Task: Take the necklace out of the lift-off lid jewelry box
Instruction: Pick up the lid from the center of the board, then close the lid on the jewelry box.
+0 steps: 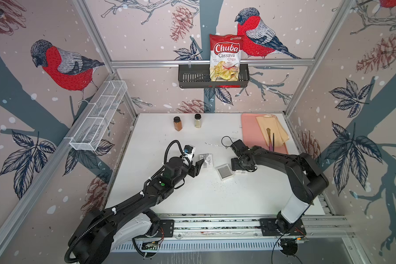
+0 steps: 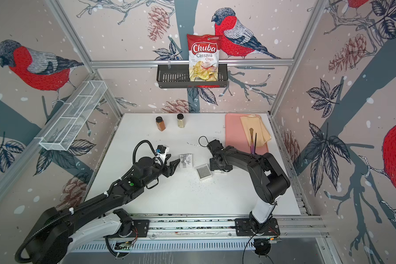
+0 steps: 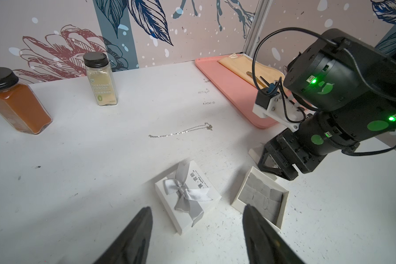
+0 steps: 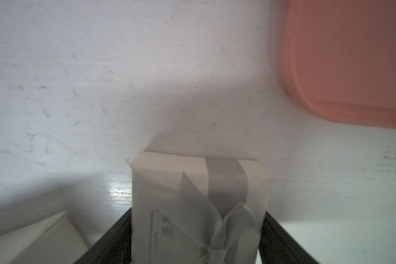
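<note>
The silver necklace (image 1: 213, 144) (image 2: 193, 144) (image 3: 181, 132) lies stretched out on the white table, apart from every box. An open white box base (image 1: 225, 172) (image 2: 204, 172) (image 3: 263, 194) with bare grey foam sits mid-table. Left of it rests a white box part with a grey bow (image 1: 205, 160) (image 3: 185, 194). My left gripper (image 1: 198, 165) (image 3: 197, 206) hovers just in front of that part, open and empty. My right gripper (image 1: 239, 168) (image 3: 272, 169) points down beside the base. Its fingers straddle a second ribboned white box (image 4: 199, 205). Whether that is a lid alone I cannot tell.
Two spice jars (image 1: 177, 123) (image 1: 197, 120) stand at the back. A pink tray (image 1: 249, 134) with a folded cloth (image 1: 274, 130) and brushes lies at the back right, close to the right arm. A chips bag (image 1: 225, 57) sits in a wall basket.
</note>
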{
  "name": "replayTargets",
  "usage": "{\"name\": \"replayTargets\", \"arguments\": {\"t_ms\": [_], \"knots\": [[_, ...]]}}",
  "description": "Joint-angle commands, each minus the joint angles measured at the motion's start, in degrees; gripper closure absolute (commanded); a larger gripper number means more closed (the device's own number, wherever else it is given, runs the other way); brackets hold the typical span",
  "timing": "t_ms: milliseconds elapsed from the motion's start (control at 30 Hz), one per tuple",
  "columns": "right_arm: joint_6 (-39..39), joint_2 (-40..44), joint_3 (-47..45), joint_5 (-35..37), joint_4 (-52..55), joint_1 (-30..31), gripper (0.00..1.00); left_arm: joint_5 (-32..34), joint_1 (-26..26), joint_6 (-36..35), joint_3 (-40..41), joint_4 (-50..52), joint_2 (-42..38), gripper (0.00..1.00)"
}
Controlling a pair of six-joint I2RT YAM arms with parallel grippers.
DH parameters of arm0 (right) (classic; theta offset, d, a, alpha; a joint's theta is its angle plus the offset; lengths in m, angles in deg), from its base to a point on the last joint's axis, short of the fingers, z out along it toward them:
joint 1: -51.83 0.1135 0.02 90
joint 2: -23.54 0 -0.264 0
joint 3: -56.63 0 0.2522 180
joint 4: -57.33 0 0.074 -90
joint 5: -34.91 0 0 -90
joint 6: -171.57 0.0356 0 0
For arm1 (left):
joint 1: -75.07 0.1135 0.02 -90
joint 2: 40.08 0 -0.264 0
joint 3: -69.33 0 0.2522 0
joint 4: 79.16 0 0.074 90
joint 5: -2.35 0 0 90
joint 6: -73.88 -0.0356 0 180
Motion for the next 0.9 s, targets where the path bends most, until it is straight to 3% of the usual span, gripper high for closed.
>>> {"name": "replayTargets", "arguments": {"t_ms": [0,200,567,867], "knots": [[-2.31,0.97,0.28,-0.31,0.26,-0.13,0.22,-0.37,0.05,0.63,-0.19,-1.88,-0.34,0.33],[-6.07,3.16,2.08,-0.68,2.57,-0.22,0.25,-0.5,0.04,1.02,-0.19,-1.88,-0.69,0.34],[-16.06,7.02,5.88,-8.83,5.92,4.65,0.27,-1.32,0.06,1.2,-0.26,-2.05,-0.42,0.33],[-16.49,3.31,7.49,-10.5,6.08,9.1,0.27,-0.02,0.14,1.52,0.47,-2.23,-0.97,0.32]]}}
